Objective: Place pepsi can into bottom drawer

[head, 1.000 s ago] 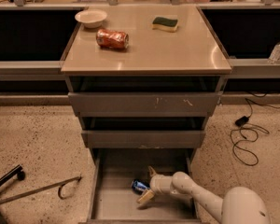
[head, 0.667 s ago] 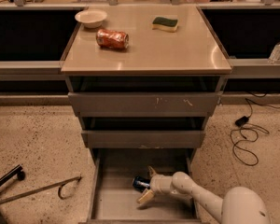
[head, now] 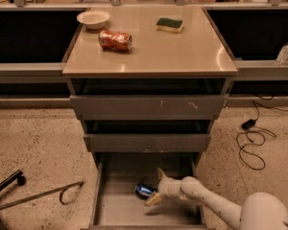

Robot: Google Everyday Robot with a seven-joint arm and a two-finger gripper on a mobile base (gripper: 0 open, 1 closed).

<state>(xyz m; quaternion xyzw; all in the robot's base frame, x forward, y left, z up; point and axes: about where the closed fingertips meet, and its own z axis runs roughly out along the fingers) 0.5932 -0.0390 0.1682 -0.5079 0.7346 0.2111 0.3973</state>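
Three grey drawers are facing me in the cabinet, and I am looking down into the bottom drawer, which is standing pulled out toward the camera. The pepsi can is lying on its side on that drawer's flat floor, roughly mid-width and toward the back half. My pincer is sitting down inside the same drawer, just to the right of the can, with its two fingers spread apart, one pointing up toward the back and the other angling down toward the front. The can's right end is lying at the mouth of that gap; I cannot tell whether either finger is touching it. The white arm is reaching in from the lower right. The middle drawer and top drawer are each sticking out slightly. Up on the tabletop, an orange-red can is lying on its side, a white bowl is sitting near the back left corner, and a green sponge is resting toward the back right.
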